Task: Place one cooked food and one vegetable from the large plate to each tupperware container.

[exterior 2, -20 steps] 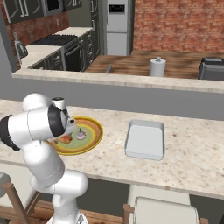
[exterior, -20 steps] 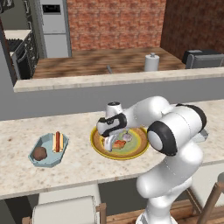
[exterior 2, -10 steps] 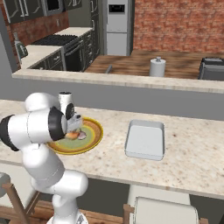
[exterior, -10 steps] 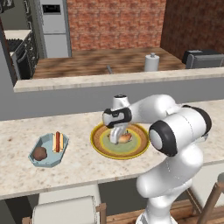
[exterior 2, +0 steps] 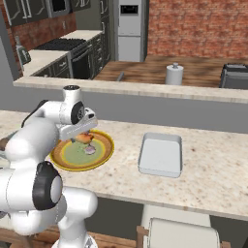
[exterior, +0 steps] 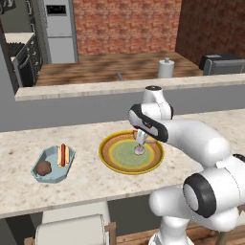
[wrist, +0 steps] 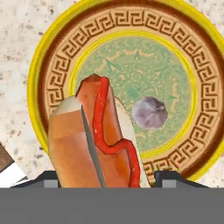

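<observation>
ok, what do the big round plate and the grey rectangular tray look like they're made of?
Plate: looks like glazed ceramic, going by the printed key-pattern rim and the yellow edge, though the shine is faint. Tray: probably matte plastic, being plain grey-white with thin walls and rounded corners; a coated metal can't be ruled out.

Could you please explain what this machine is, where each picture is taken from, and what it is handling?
It is a white robot arm in a simulated kitchen. Two cameras ride behind it, left and right; the third looks along its end effector. On the counter lie a large plate, a blue tray holding one hot dog and a brown vegetable, and a grey-white tray. The end effector is closed on the second hot dog above the plate, beside a pale bulb.
</observation>
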Tool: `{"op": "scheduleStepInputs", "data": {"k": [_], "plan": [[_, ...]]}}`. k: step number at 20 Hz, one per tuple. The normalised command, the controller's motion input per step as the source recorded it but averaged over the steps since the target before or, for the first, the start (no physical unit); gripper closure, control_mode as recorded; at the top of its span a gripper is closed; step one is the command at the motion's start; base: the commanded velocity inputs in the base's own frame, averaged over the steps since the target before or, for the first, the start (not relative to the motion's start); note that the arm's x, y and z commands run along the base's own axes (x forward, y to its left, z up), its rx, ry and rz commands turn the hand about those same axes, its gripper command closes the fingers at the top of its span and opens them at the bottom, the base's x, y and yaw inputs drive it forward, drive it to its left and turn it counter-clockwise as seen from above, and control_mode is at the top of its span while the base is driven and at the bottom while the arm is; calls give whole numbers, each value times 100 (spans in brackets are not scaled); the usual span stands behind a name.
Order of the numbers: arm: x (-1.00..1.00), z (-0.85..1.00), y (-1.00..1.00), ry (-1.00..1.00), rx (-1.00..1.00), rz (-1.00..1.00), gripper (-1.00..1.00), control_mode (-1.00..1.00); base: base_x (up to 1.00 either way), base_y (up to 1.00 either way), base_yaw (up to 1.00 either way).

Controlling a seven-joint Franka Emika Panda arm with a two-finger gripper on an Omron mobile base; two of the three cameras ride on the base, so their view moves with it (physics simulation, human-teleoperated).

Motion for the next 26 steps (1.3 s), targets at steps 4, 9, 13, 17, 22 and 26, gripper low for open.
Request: {"op": "scheduleStepInputs", "data": {"k": [4, 9, 13, 17, 22, 26], "plan": [[-1, 57, -83, -6, -5, -24, 100, -100, 0, 0, 0], [26, 0, -100, -1, 0, -43, 100, -100, 0, 0, 0], [63, 0, -100, 0, 0, -39, 100, -100, 0, 0, 0], [81, 0, -100, 0, 1, -32, 100, -100, 0, 0, 0], [75, -6, -100, 0, 1, -30, 100, -100, 0, 0, 0], [75, -30, -100, 0, 4, -29, 100, -100, 0, 0, 0]]}}
